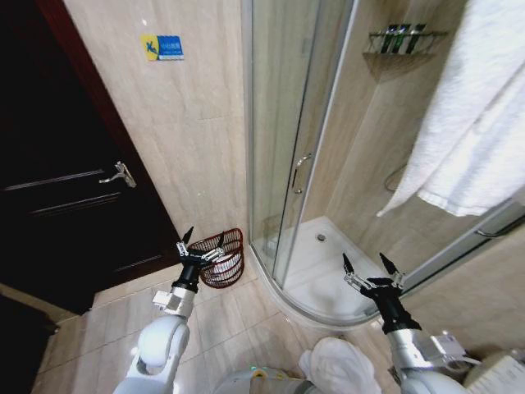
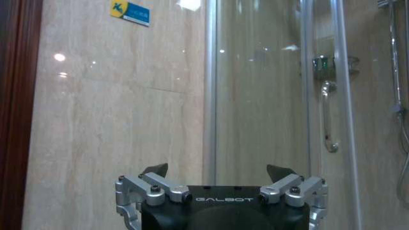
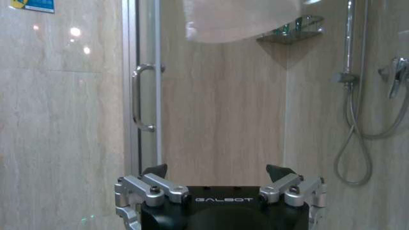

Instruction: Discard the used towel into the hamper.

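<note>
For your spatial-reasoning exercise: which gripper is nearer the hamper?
Left. The left gripper hovers just in front of the hamper; the right gripper is off toward the shower tray.

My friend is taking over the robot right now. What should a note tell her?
Left gripper: jaws open, holding nothing, raised in front of the hamper.
Right gripper: jaws open, holding nothing, raised near the shower tray.
The hamper stands on the floor by the wall, beside the shower door; something pale already lies inside it.
A white towel hangs at the upper right, above the right arm. Another white cloth lies low by the robot's base.
Done: no towel gripped yet.
Left: grasp the used towel and drop it into the hamper.
</note>
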Tool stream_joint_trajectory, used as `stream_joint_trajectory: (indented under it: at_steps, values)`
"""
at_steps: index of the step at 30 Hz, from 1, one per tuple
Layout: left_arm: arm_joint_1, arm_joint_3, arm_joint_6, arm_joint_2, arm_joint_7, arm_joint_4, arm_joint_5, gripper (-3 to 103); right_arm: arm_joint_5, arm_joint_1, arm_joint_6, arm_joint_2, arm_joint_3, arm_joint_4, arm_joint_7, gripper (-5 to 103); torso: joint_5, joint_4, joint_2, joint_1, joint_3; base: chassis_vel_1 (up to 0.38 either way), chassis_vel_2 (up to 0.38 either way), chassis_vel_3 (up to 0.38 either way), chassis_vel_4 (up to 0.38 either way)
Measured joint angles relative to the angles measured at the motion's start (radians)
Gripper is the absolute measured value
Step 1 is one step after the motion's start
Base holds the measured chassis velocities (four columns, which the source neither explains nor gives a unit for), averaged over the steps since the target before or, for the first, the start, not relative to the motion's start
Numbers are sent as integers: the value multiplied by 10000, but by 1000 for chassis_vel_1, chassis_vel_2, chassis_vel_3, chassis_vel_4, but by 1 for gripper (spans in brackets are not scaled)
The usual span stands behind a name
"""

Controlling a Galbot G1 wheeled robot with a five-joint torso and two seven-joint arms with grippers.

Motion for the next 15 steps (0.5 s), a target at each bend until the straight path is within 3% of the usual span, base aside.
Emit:
stream_joint_trajectory:
  at_steps: [15]
  values:
    - [24,67,-29,-45,0,-21,28,100,36,-28,157,-9,26,-47,64,100,0,0,0,0,0,-44,-80,50,82]
